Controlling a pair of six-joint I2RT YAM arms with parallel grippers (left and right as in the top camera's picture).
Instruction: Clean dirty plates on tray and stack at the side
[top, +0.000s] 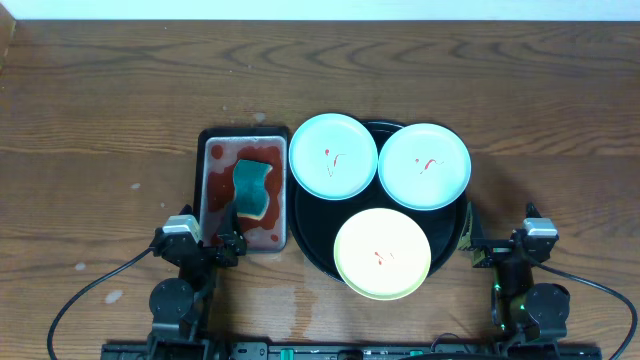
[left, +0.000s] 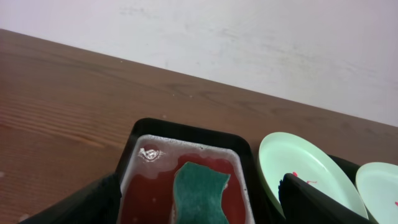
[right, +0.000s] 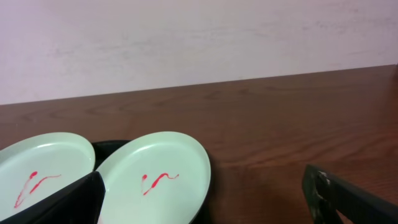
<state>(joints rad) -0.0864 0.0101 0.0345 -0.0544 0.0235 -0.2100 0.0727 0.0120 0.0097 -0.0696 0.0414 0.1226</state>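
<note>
Three plates lie on the round black tray (top: 312, 240). Two are pale mint, the left one (top: 333, 156) and the right one (top: 424, 165). The pale yellow plate (top: 382, 253) is at the front. Each has a small red smear. My left gripper (top: 203, 243) is open and empty at the near end of the small metal tray; its fingers frame the sponge in the left wrist view (left: 199, 211). My right gripper (top: 497, 250) is open and empty, just right of the black tray. In the right wrist view (right: 205, 205) it looks over the right mint plate (right: 158, 180) and the left one (right: 43, 168).
A small rectangular metal tray (top: 214, 165) with red sauce holds a green sponge (top: 253, 189), left of the black tray. It also shows in the left wrist view (left: 144, 165), with the sponge (left: 200, 193). Brown wood tabletop (top: 90, 130) surrounds everything.
</note>
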